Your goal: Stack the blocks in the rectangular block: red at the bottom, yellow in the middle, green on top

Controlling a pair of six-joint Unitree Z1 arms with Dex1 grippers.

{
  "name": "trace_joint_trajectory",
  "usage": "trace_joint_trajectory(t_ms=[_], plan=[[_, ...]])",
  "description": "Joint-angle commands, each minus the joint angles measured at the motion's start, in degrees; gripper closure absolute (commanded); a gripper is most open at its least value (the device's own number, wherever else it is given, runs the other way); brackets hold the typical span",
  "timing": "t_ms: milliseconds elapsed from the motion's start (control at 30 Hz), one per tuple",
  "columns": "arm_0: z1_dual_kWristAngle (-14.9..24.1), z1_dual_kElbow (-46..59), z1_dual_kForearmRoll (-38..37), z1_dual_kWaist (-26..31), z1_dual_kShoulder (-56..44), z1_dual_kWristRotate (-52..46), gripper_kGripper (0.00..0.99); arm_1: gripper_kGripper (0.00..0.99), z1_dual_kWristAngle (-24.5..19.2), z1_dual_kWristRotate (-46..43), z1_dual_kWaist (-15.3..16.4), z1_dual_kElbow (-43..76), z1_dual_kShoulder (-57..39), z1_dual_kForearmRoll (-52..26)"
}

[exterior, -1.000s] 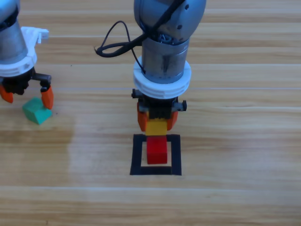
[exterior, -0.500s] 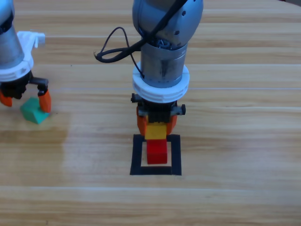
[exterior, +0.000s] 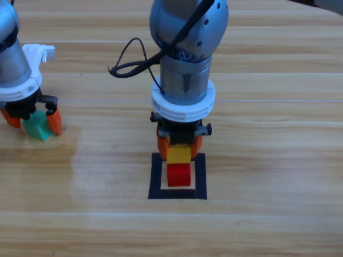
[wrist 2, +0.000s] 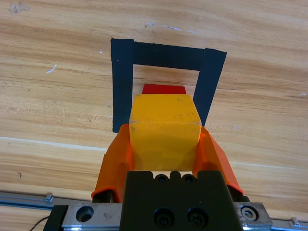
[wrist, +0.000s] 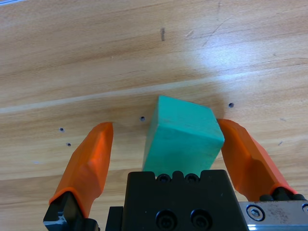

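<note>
Since a second ago my left gripper [exterior: 32,119] has shifted over the green cube [exterior: 36,127], which earlier lay just beside its right-hand finger and now sits between the two; the right gripper [exterior: 179,143] has carried the yellow cube [exterior: 179,152] a little lower toward the red cube [exterior: 179,175]. On the left, my wrist view shows the fingers [wrist: 89,163] spread open around the green cube [wrist: 183,137], one finger touching or almost touching its corner, the other apart from it, and the cube turned askew to them. I judge this a pre-grasp, and closing there calls for squaring up first or the cube may twist. At the middle, the right fingers [wrist 2: 117,163] are clamped on the yellow cube [wrist 2: 163,132], held above the red one [wrist 2: 163,89], which stands on the bench [exterior: 268,160] inside the black square outline [exterior: 156,176] just past the fingertips. Whether yellow already touches red I cannot tell. The step in hand is seating yellow on red; next I would lower gently, level, then release and lift straight away.
</note>
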Motion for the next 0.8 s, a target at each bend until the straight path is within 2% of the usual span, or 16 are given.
trace_joint_trajectory(t_ms=[33,133,233,400,533,600,800], plan=[[-0.56,0.18,-0.85,-2.4,2.92,-1.28,0.076,0.99,1.13,0.7,1.72,1.74,4.71,0.61],[-0.82,0.09,-0.85,-2.4,2.83,-1.28,0.113,0.99,1.13,0.7,1.98,1.82,4.89,0.61],[-0.73,-0.08,-0.93,-2.49,3.27,-1.2,0.271,0.99,1.13,0.7,2.16,1.82,4.89,0.61],[-0.2,0.0,-0.93,-2.4,2.83,-1.28,0.669,0.99,1.13,0.7,2.33,1.91,4.89,0.61],[0.32,0.27,-0.93,-2.4,1.07,-1.72,0.847,0.99,0.07,0.7,2.86,1.82,3.48,0.61],[1.2,0.44,-0.93,-2.4,0.19,-2.6,0.898,0.99,-1.51,0.7,3.3,1.82,2.43,0.52],[1.47,1.06,-0.85,-5.91,-2.79,-9.37,0.919,0.99,-3.27,0.87,3.56,1.47,1.11,0.52]])
